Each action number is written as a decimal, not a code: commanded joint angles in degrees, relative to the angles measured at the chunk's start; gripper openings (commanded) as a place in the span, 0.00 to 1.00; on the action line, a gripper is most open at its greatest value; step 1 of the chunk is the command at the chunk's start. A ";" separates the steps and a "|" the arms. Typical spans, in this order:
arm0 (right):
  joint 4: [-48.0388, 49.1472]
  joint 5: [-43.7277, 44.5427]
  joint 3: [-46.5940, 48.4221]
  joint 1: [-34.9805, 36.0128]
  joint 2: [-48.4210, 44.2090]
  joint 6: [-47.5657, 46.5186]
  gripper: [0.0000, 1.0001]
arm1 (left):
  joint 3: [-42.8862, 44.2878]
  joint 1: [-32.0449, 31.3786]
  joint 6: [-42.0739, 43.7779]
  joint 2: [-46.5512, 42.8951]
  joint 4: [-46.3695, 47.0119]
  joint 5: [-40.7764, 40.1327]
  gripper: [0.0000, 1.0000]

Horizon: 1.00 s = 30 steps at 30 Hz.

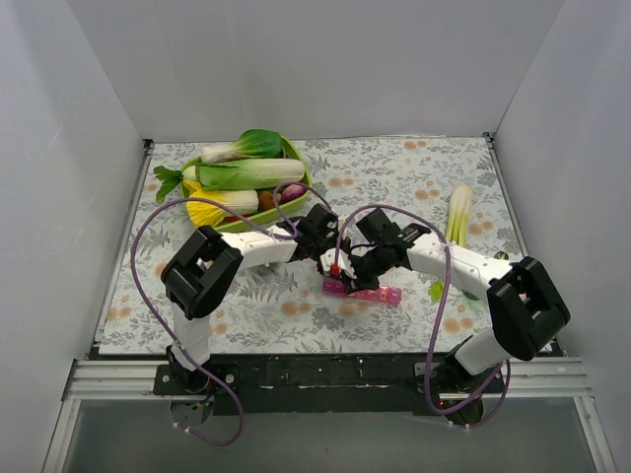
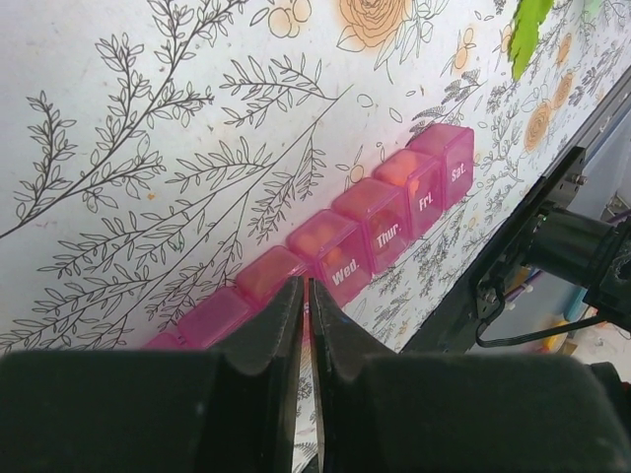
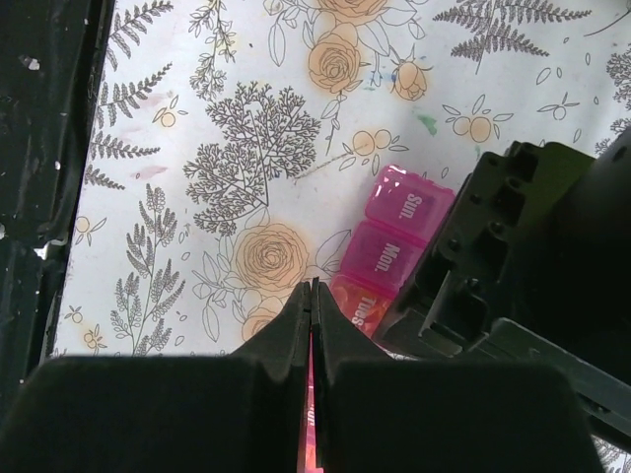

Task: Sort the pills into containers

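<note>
Pincer (image 3: 313,288) holding its fingers together above floral surface (image 3: 197,118), pink pill box (image 3: 399,222) lying just beside, black arm (image 3: 532,246) overlapping it.

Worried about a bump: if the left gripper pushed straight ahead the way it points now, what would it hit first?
Most likely the pink pill box: the left gripper, nearly shut, points at the cell just left of the one marked Wed. Depth is unclear, but the tips look close.

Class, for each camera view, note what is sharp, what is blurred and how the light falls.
Top external: even soft light, faint shadows, pill box small. Left wrist: day labels crisp, dark fingers blurred. Right wrist: labels legible, fingers blurred.
</note>
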 commanded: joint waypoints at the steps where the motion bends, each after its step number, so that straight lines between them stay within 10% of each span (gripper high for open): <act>1: 0.91 -0.09 1.05 -0.52 -0.77 0.34 0.01 | -1.44 -0.34 0.68 -1.45 -6.33 -5.25 0.09; 30: 4.78 4.30 1.05 -2.19 1.52 4.91 0.01 | -0.73 0.19 -1.35 -6.02 -5.18 -1.20 0.10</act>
